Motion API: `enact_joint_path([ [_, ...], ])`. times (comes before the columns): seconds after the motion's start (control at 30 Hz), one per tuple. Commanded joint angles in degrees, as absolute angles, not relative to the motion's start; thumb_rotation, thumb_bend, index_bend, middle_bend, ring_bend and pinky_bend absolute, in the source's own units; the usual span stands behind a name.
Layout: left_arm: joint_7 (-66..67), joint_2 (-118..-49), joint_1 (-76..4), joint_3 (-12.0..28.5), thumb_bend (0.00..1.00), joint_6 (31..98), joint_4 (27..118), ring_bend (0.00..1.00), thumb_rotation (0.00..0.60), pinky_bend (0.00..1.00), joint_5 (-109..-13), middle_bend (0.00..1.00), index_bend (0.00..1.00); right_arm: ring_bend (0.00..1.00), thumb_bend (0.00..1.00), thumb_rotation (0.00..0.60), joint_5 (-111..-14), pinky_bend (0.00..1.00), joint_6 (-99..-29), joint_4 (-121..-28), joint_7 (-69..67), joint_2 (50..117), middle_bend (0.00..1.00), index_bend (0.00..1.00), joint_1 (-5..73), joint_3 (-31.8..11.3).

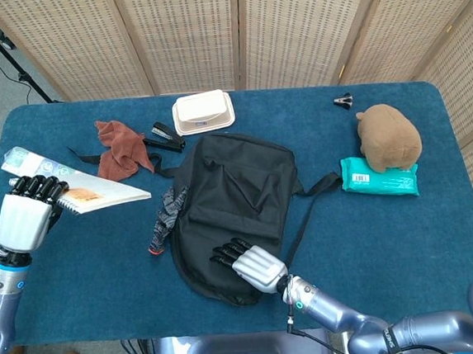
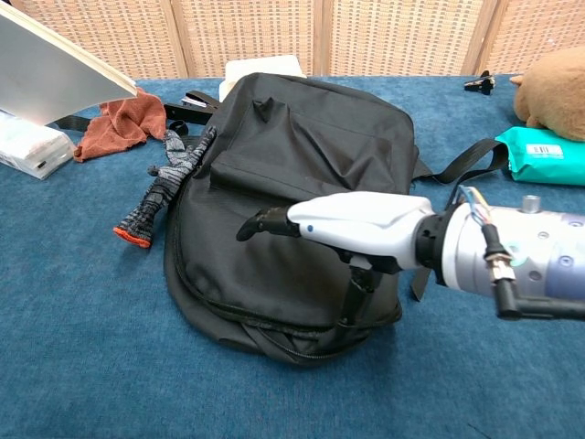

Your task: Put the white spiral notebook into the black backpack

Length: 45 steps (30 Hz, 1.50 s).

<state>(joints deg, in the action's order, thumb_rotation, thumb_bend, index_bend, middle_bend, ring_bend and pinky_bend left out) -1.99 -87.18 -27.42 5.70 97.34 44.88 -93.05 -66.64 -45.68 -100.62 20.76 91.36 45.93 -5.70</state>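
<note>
The black backpack point(image 1: 232, 202) lies flat in the middle of the blue table point(image 1: 408, 245), its zipper seam running along the near edge point(image 2: 274, 329). My left hand point(image 1: 24, 216) grips the near end of the white spiral notebook point(image 1: 97, 192) and holds it tilted above the table at the far left; in the chest view only the notebook's white underside point(image 2: 55, 69) shows. My right hand point(image 1: 248, 263) is over the near part of the backpack, fingers point(image 2: 260, 221) stretched left and apart, thumb pointing down at the bag's near edge, holding nothing.
A grey glove with a red tip point(image 1: 164, 220) lies against the backpack's left side. Behind it are a rust cloth point(image 1: 119, 146), a black stapler point(image 1: 166, 135) and a white box point(image 1: 203, 111). A brown plush point(image 1: 390, 134), a teal wipes pack point(image 1: 379, 175) and a clip point(image 1: 344, 100) sit at the right.
</note>
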Motion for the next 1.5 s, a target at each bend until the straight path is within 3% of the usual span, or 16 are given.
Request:
enact_joint_path([
  [0.03, -2.02, -87.13, -27.42, 5.77, 0.5, 97.35, 44.94, 0.47, 0.6, 0.51, -93.04, 0.59, 0.75, 0.02, 0.0, 0.6, -65.08, 0.0, -45.63, -100.06, 21.66, 92.69, 0.04, 0.08, 46.86, -6.28],
  [0.5, -2.66, -86.62, -27.16, 6.21, 0.5, 97.52, 45.46, 0.47, 0.6, 0.51, -92.94, 0.59, 0.75, 0.02, 0.03, 0.6, -61.33, 0.02, -48.89, -95.56, 28.56, 96.5, 0.05, 0.1, 48.57, -4.8],
  [0.6, -2.69, -86.61, -27.1, 6.23, 0.5, 97.63, 45.49, 0.47, 0.6, 0.51, -93.0, 0.59, 0.75, 0.05, 0.21, 0.6, -61.99, 0.1, -50.6, -95.18, 30.62, 96.58, 0.08, 0.13, 48.42, -4.1],
  [0.73, -2.78, -86.63, -27.01, 6.21, 0.5, 97.65, 45.44, 0.47, 0.6, 0.51, -93.06, 0.59, 0.75, 0.15, 0.46, 0.6, -62.38, 0.34, -52.82, -94.95, 33.07, 96.54, 0.16, 0.17, 47.82, -3.16],
  [0.93, -2.99, -86.64, -26.99, 6.14, 0.5, 97.62, 45.48, 0.47, 0.6, 0.51, -93.24, 0.59, 0.75, 0.27, 0.62, 0.6, -63.04, 0.5, -54.16, -94.78, 32.04, 95.97, 0.27, 0.27, 46.81, -3.06],
  [1.27, -5.65, -87.42, -26.63, 5.72, 0.5, 99.99, 44.32, 0.47, 0.6, 0.51, -94.52, 0.59, 0.75, 0.51, 0.66, 0.6, -68.9, 0.61, -58.6, -93.42, 19.19, 95.98, 0.54, 0.57, 43.6, -6.48],
  [1.5, -12.13, -89.59, -26.3, 5.29, 0.5, 106.26, 40.85, 0.49, 0.6, 0.51, -97.0, 0.61, 0.78, 0.53, 0.67, 0.6, -66.53, 0.63, -58.29, -95.19, 13.63, 93.75, 0.57, 0.61, 42.99, -10.61],
])
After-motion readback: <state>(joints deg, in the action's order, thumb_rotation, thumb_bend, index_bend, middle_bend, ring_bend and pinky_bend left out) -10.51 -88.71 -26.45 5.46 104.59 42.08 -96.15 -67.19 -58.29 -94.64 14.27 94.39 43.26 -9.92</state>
